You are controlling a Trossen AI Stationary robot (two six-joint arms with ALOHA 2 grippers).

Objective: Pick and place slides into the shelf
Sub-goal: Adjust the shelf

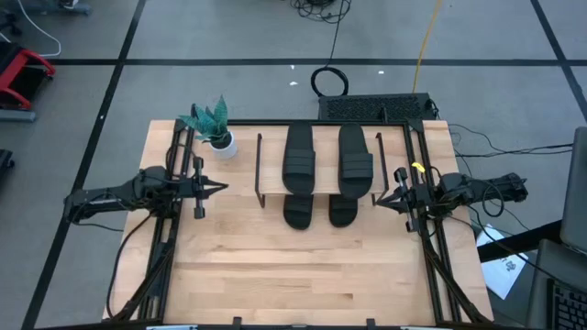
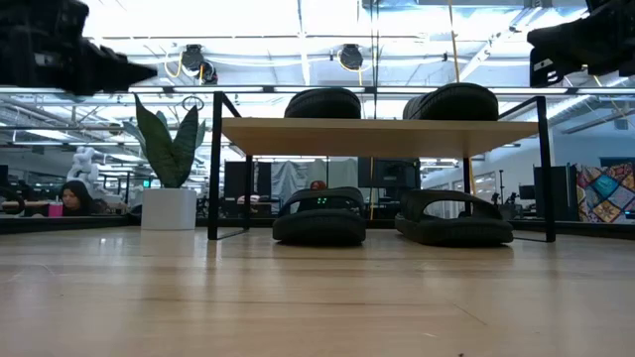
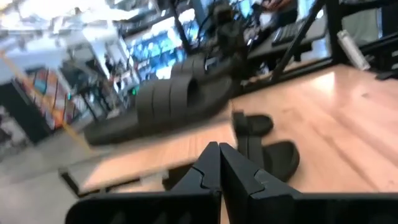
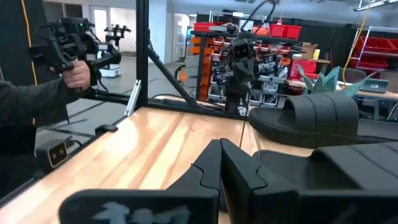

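The shelf point(image 1: 271, 193) stands mid-table, a light board point(image 2: 377, 135) on black wire legs. Two black slides point(image 1: 300, 158) point(image 1: 356, 156) lie side by side on the board. Two more point(image 2: 319, 217) point(image 2: 451, 219) rest soles down on the table under it, their near ends sticking out point(image 1: 298, 213) point(image 1: 342, 212). My left gripper point(image 1: 220, 188) hovers shut just left of the shelf, in the air. My right gripper point(image 1: 380, 198) hovers shut just right of it. The wrist views show shut fingertips point(image 3: 219, 152) point(image 4: 221, 149) and the slides beyond point(image 3: 168, 99) point(image 4: 311, 115).
A small potted plant point(image 1: 217, 128) stands by the far-left corner of the shelf. Bare wood point(image 1: 303, 275) stretches from the shelf to the near edge. In the right wrist view a person's hand point(image 4: 76, 74) holds a device beyond the table.
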